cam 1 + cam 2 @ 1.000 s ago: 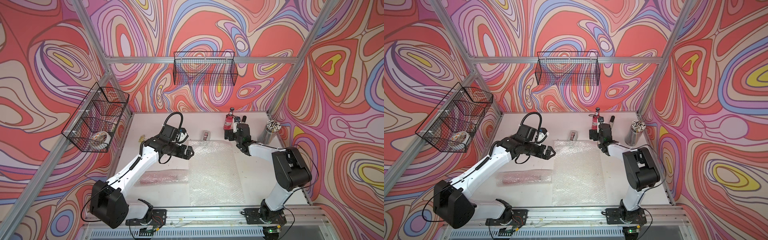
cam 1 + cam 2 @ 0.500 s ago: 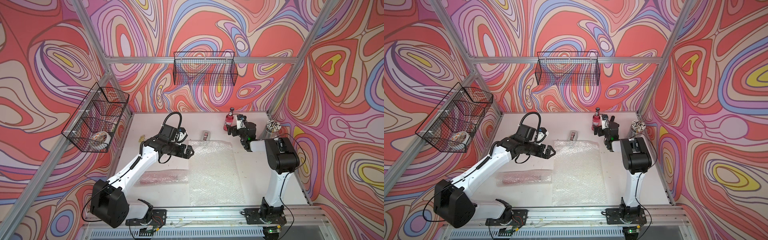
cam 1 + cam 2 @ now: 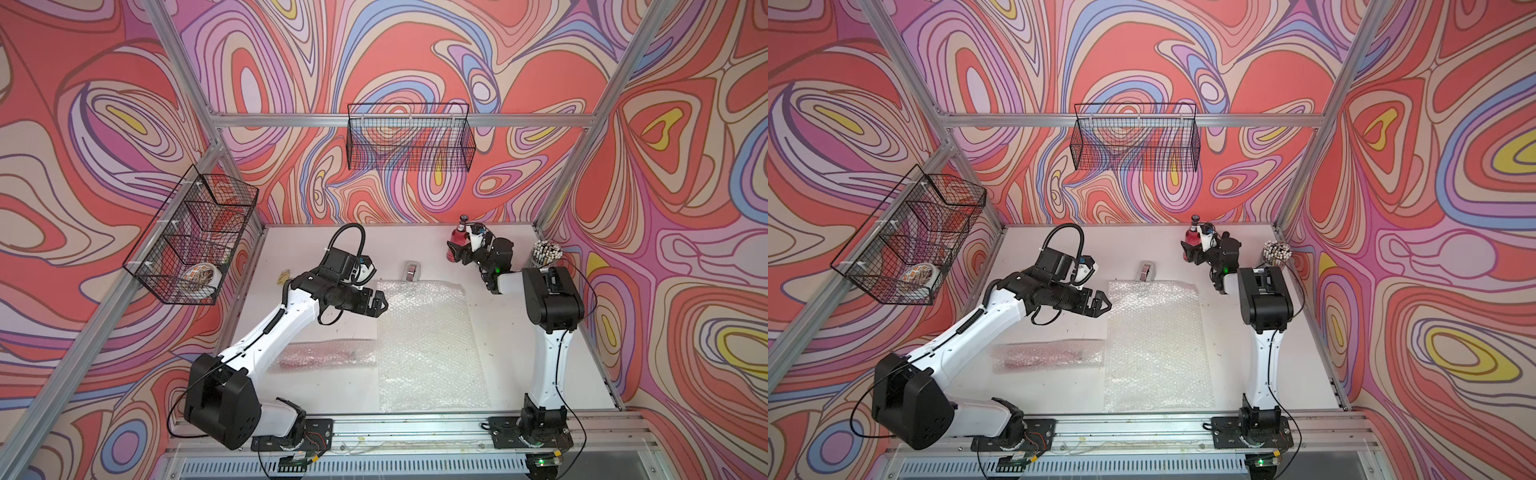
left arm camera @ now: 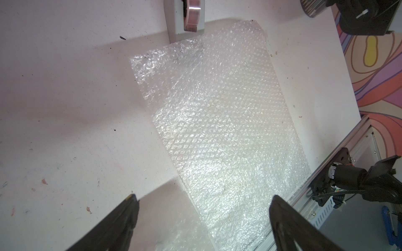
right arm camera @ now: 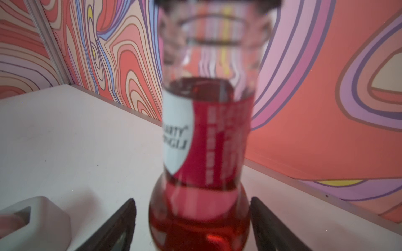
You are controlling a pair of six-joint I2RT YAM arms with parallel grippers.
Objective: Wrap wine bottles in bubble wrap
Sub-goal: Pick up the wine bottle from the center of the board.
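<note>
Since the earlier frames the right arm has been raised at the elbow. The right gripper [image 3: 457, 250] has been carried closer in on the unwrapped wine bottle [image 3: 460, 233], and its jaws have been narrowed. That bottle stands upright near the far edge of the table [image 3: 509, 332], towards the far right corner. In the right wrist view the jaws are seen apart on either side of the bottle's bulbous base. A sliver of table shows between one finger [image 5: 121, 219] and the glass, while the other finger appears to touch it, though the close view is blurred.

The left gripper [image 3: 380, 303] is held above the table with its jaws wide apart and nothing between them, over the left edge of the flat bubble wrap sheet [image 3: 428, 345]. That sheet is spread across the middle of the table and reaches almost to the near edge. Its far edge lies just beside a grey tape dispenser [image 3: 411, 271]. A second bottle, already rolled in bubble wrap [image 3: 328, 353], lies on its side just left of the sheet, towards the near edge.
</note>
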